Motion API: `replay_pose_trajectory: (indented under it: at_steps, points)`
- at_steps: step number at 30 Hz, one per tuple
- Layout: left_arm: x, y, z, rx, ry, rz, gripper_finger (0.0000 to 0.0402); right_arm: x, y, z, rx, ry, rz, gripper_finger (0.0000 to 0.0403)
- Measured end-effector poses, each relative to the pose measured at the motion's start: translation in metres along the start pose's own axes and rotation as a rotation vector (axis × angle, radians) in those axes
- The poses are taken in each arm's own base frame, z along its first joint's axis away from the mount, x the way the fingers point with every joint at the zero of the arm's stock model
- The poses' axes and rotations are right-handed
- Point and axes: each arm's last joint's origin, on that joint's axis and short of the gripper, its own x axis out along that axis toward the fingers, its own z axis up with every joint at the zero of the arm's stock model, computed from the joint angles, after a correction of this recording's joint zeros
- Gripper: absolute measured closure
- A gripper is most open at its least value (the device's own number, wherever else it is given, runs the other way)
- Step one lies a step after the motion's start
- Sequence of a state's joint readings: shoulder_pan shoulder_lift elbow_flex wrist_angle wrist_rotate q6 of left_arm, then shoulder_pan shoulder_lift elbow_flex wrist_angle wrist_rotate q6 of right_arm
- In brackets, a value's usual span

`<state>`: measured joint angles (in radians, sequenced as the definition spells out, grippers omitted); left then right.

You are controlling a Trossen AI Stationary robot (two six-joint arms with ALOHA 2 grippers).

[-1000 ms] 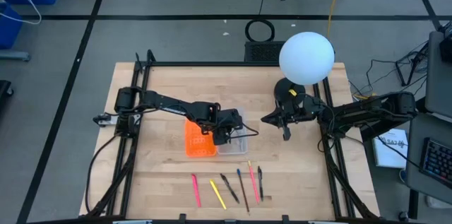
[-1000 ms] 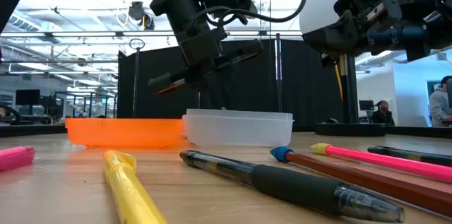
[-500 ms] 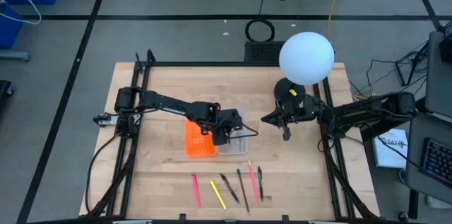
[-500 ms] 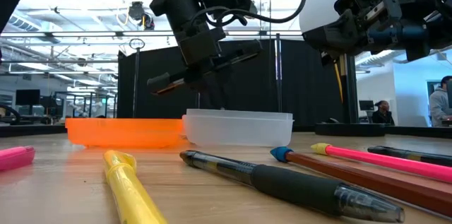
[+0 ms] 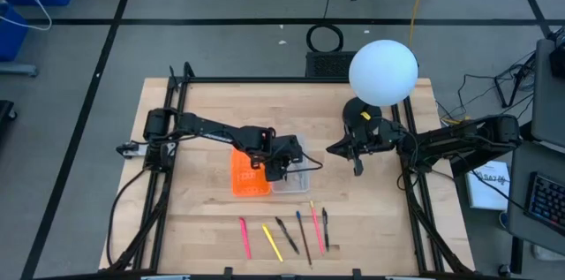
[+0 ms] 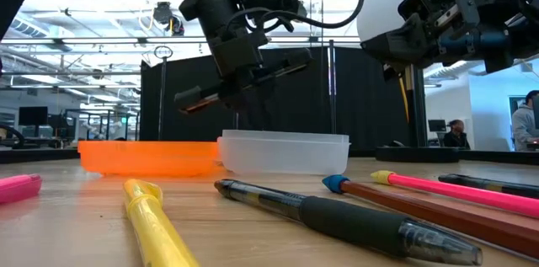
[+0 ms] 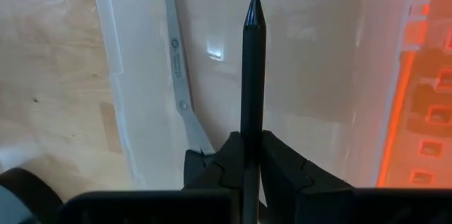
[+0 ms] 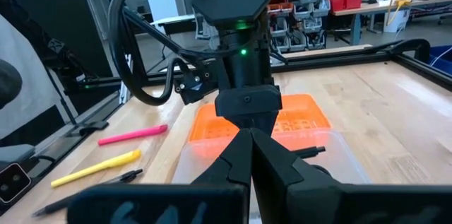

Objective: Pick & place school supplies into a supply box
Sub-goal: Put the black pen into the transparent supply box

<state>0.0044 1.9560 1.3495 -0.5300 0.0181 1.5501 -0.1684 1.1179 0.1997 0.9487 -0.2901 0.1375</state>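
Note:
The supply box lies open mid-table, its orange gridded half (image 5: 250, 175) beside the clear tray (image 5: 292, 178). Scissors (image 7: 180, 75) with silver blades lie inside the clear tray. My left gripper (image 5: 279, 165) hangs over that tray, shut on a black pen (image 6: 244, 81). My right gripper (image 5: 357, 166) is shut on nothing and hovers to the right of the box (image 8: 251, 155). Several pens and pencils rest flat near the table's near edge: pink (image 5: 244, 238), yellow (image 5: 272, 242), black (image 5: 286, 236). My left gripper pinches the black pen's barrel (image 7: 252, 128) between its two fingers (image 7: 280, 166), which come from above and point down. The fingers lie across the pen. The pen is lifted clear above the clear tray, nearly level and slightly tilted, with its tip (image 7: 253, 6) sticking out past the fingers.
A white globe lamp (image 5: 383, 71) stands at the table's far right. More pens lie at the near edge: a brown one with a blue cap (image 5: 303, 231), another pink one (image 5: 316, 222) and a black one (image 5: 325, 228). Black frame rails (image 5: 413, 193) run along the table's sides.

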Motion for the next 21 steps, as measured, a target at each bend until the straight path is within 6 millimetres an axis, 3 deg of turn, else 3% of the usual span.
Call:
replay_pose_trajectory:
  at_steps: [21]
  points:
    - [0.014,-0.017,-0.003,-0.045,-0.039,-0.014,0.0362,0.0,0.0,0.0,-0.011,-0.003,0.0,0.0403]
